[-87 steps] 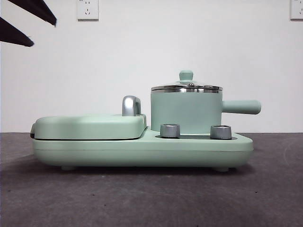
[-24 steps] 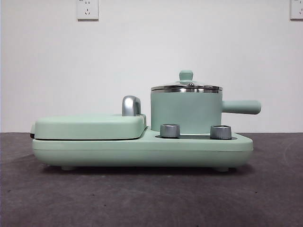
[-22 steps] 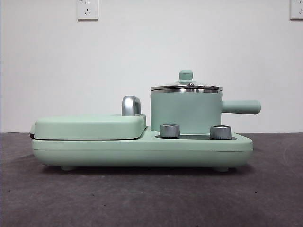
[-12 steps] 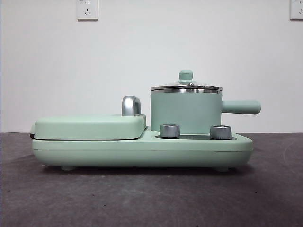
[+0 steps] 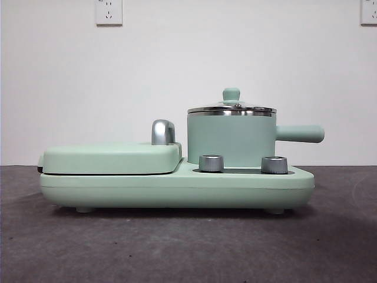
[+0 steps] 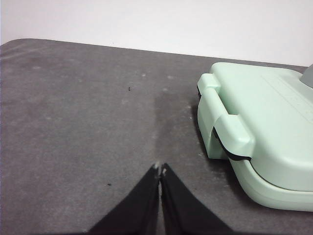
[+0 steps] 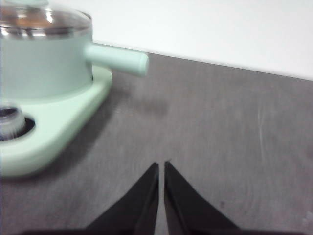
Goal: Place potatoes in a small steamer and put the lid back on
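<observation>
The lid (image 5: 232,108) sits on the small steamer (image 5: 231,139) (orange-brown shows through the glass – the potato (image 7: 34,18)). Left gripper (image 6: 160,170) and right gripper (image 7: 161,166) hover above the table (image 5: 177,247), jaws closed, empty – well apart from the pot.

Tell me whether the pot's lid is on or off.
On. The glass lid sits flat on the pot, its steel edge level on the rim, knob upright.
</observation>
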{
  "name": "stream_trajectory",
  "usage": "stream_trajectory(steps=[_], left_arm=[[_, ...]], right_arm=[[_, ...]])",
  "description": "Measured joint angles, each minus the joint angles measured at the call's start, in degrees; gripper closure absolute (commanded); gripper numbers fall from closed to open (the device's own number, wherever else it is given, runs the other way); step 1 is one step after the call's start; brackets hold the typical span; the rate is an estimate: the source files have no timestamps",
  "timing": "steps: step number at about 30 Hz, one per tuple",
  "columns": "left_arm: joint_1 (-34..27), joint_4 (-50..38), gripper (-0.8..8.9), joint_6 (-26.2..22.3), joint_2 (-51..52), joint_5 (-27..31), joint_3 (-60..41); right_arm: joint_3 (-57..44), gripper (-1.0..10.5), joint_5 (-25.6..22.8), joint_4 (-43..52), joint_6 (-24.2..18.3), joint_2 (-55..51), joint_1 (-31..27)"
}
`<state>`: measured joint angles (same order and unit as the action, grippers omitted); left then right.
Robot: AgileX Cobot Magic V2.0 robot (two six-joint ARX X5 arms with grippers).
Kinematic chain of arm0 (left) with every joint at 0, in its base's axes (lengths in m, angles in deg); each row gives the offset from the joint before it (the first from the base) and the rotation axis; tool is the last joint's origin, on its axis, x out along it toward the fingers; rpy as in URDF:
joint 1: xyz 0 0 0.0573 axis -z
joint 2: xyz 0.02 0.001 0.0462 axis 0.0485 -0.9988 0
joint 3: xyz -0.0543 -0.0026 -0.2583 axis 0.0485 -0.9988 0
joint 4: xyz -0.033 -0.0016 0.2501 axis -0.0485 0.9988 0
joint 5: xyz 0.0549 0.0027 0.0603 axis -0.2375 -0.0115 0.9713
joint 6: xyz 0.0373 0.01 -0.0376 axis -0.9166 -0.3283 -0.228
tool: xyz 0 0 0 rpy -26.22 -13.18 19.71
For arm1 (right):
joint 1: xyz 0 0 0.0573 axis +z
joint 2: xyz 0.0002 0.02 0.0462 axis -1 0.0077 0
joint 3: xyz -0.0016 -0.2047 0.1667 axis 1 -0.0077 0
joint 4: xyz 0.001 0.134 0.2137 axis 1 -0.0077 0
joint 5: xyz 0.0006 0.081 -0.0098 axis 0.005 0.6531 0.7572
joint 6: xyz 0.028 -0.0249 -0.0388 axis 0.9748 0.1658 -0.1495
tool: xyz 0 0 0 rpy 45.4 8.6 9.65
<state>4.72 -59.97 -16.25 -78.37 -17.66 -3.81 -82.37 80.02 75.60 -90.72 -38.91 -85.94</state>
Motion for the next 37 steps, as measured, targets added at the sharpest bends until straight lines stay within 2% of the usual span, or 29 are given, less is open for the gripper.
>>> stream_trajectory(steps=[37], left_arm=[[0.0, 0.0, 8.07, -0.02, 0.0, 0.0, 0.0]], right_arm=[[0.0, 9.3, 0.0, 0.2, 1.05, 0.04, -0.04]])
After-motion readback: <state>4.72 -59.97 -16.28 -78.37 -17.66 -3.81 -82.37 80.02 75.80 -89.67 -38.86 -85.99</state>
